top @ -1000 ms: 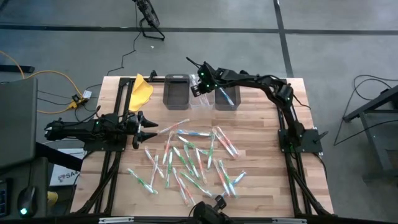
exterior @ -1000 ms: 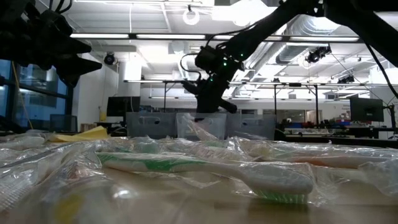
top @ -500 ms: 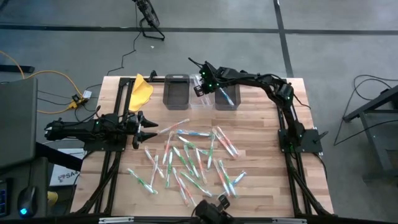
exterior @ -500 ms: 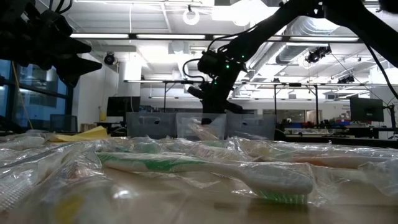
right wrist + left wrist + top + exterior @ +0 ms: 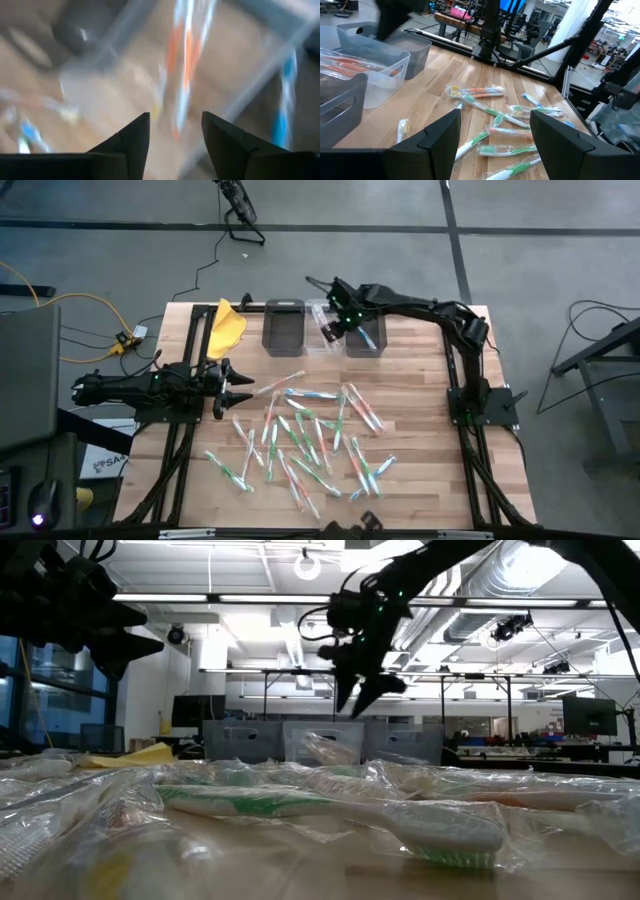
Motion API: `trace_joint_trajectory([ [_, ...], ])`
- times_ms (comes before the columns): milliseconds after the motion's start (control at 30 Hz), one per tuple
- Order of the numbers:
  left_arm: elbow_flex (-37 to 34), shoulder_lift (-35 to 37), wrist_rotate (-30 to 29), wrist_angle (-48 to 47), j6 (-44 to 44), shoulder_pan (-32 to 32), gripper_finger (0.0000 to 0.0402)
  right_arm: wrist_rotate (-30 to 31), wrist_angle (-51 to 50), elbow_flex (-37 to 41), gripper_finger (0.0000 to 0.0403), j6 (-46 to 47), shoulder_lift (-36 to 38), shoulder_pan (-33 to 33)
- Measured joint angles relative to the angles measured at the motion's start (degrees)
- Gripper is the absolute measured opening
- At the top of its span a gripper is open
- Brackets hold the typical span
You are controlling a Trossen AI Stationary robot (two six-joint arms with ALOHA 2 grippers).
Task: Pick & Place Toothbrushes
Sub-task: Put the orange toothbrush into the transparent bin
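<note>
- High view: the right gripper [image 5: 330,330] is reaching over the bins [image 5: 322,332] at 12 o'clock, fingers spread, empty.
- The left gripper [image 5: 492,145] is waiting at 9 o'clock, released.
- Both wrist views are showing orange toothbrushes [image 5: 347,64] lying in the clear bin.

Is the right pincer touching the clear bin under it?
Apart. In the low view the right pincer hangs open and empty, with open air between its tips and the rim of the clear bin.

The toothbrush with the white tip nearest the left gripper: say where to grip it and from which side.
Grip that toothbrush at mid-handle, coming straight down from above. It lies flat on the table, nearly apart from the pile, so the fingers should probably straddle its thin shaft crosswise. The open left gripper waits just beside its end.
</note>
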State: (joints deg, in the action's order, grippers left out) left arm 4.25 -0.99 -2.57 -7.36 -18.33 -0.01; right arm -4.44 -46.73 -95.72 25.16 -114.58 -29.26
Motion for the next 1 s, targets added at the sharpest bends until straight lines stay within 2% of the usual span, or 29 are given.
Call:
trace_joint_trajectory([
  [200,0.00,0.01,0.00,-0.02,0.00,0.00,0.0232,9.58,-15.00,0.09,0.0171,-0.73,2.13,6.35],
  [400,0.00,0.02,0.00,-0.01,0.02,0.00,0.0232,16.29,-21.90,0.40,0.0162,0.53,2.42,15.87],
  [600,0.00,0.00,0.00,-0.01,0.13,0.00,0.0232,19.35,-21.43,6.82,0.0150,5.10,2.78,23.46],
  [800,0.00,0.01,0.00,-0.01,1.78,0.00,0.0232,18.86,-16.41,15.82,0.0137,13.01,4.74,28.52],
  [1000,-0.02,0.02,-0.08,0.22,2.19,0.00,0.0232,16.39,-9.41,20.09,0.0134,18.93,7.25,33.33],
])
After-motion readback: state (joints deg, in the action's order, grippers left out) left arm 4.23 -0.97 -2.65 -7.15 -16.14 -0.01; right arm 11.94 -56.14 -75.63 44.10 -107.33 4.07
